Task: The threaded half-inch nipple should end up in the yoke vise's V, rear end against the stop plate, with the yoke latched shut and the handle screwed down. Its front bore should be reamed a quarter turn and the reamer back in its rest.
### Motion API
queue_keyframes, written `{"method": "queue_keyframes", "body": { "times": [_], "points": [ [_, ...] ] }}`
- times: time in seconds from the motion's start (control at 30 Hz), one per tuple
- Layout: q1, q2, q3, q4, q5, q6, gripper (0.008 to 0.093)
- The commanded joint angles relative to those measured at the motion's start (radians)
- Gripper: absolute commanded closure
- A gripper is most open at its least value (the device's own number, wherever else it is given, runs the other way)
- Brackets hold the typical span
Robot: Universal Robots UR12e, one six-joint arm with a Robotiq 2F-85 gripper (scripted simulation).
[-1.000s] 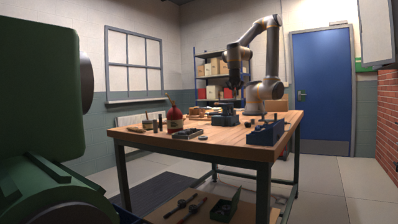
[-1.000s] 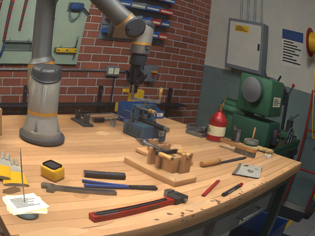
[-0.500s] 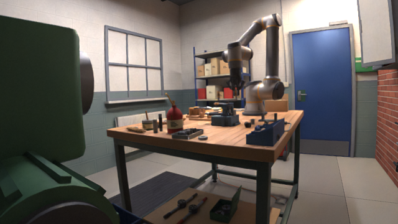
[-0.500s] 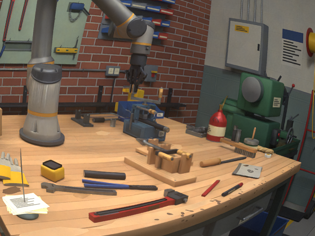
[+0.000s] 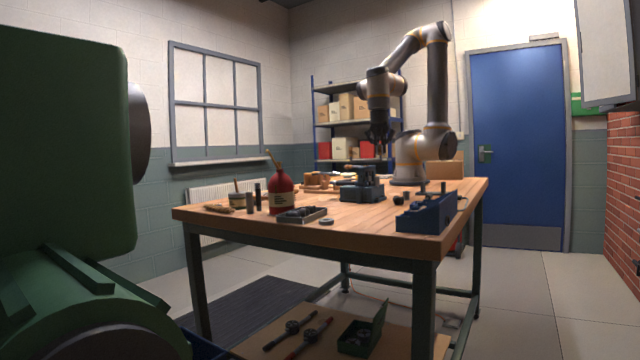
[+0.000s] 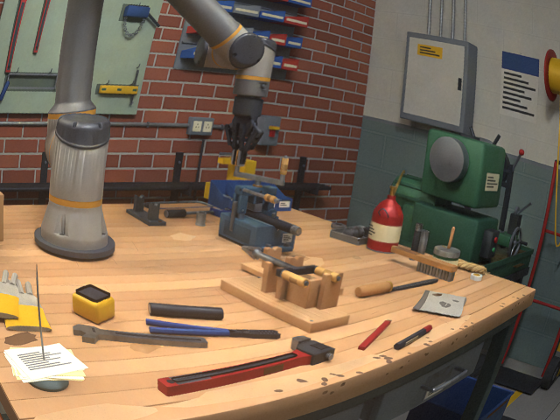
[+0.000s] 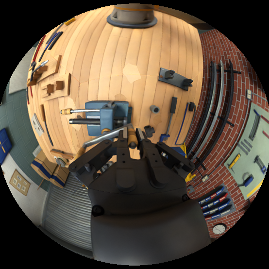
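Note:
Near the middle of the bench stands the blue yoke vise [image 6: 253, 221] [image 5: 363, 187] [image 7: 105, 116], with a dark pipe, the nipple [image 6: 277, 224] [image 7: 80, 121], lying in it and sticking out toward the front. The vise's crank handle [image 6: 260, 176] [image 7: 105, 136], a grey bar with wooden knobs at its ends, is held at one knob by my gripper [image 6: 241, 156] [image 7: 132, 136] [image 5: 378, 142], which is closed on it directly above the vise. The reamer [image 6: 289, 271] lies in its wooden rest [image 6: 296, 289] on the bench in front of the vise.
A small tray [image 5: 301, 215] of fittings and a red oil can [image 6: 385, 224] stand toward the green machine [image 6: 461, 194]. A red pipe wrench [image 6: 244, 368], pliers, a dark bar [image 6: 185, 311] and a yellow box [image 6: 93, 303] lie along the front. The robot base [image 6: 74, 181] stands left of the vise.

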Motion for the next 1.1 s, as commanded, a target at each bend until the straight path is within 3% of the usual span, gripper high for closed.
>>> {"method": "queue_keyframes", "body": {
  "times": [0.0, 1.07],
  "points": [
    [0.001, 0.002, -0.002, -0.001, 0.001, 0.001, 0.0934],
    [0.025, 0.058, -0.052, -0.008, 0.001, 0.025, 0.0934]
  ]
}}
